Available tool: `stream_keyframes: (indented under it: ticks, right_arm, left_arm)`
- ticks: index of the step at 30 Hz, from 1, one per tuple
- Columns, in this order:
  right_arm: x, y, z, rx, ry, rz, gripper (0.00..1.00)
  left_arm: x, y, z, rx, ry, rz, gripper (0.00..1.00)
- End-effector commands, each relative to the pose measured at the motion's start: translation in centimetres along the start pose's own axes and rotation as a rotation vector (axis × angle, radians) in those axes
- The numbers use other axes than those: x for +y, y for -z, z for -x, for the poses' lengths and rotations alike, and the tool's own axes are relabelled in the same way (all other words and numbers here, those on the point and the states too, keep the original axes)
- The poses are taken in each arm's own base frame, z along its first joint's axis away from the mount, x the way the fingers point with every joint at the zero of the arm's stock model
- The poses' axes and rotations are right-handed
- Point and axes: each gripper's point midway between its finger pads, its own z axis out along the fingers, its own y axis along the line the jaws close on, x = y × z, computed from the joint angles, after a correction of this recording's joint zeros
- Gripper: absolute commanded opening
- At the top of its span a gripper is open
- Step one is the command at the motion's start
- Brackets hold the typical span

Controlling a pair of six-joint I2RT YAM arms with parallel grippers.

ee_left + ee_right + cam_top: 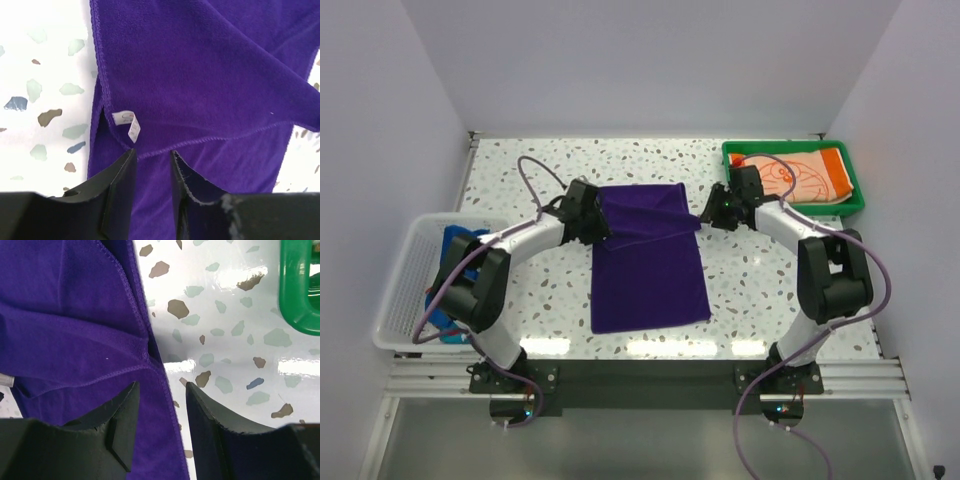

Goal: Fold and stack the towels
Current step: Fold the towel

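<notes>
Flanking the part-folded purple towel (650, 270) (tag (127, 122) showing), left gripper (152, 155) and right gripper (161, 387) gape.

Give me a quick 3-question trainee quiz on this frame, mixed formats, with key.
1. Fill in: the left gripper and right gripper sit at either side of the purple towel with jaws ____.
2. The green tray holds: A) a blue towel B) the orange-and-white towel C) nothing.
3. True or false: the purple towel is stacked on the orange-and-white towel.
Key: 1 open; 2 B; 3 false.
</notes>
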Motion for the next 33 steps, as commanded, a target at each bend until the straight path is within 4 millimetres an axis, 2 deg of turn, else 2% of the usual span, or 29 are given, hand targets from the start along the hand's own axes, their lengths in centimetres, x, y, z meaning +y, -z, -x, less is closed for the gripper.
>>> stream_keyframes:
  ticks: [1, 8, 15, 24, 33]
  right_arm:
    - [1.6, -0.4, 2.2, -0.049, -0.009, 0.058, 0.46]
    - [1.9, -1.4, 2.0, -0.026, -0.007, 0.073, 0.46]
    - [2.0, -1.9, 1.8, -0.011, -0.003, 0.085, 0.46]
    - [2.3, -2.5, 1.7, 0.004, 0.003, 0.105, 0.46]
    - [1.8, -3.6, 0.9, 0.026, -0.007, 0.097, 0.45]
  left_arm:
    - [0.1, -0.6, 1.2, -0.023, -0.013, 0.033, 0.37]
    - [1.0, -1.9, 0.3, 0.025, -0.021, 0.086, 0.35]
    - [2.0, -1.8, -0.2, 0.033, -0.019, 0.126, 0.35]
    - [1.9, -2.0, -0.5, 0.048, -0.025, 0.127, 0.31]
    - [1.4, -2.0, -0.9, 0.062, -0.033, 0.11, 0.29]
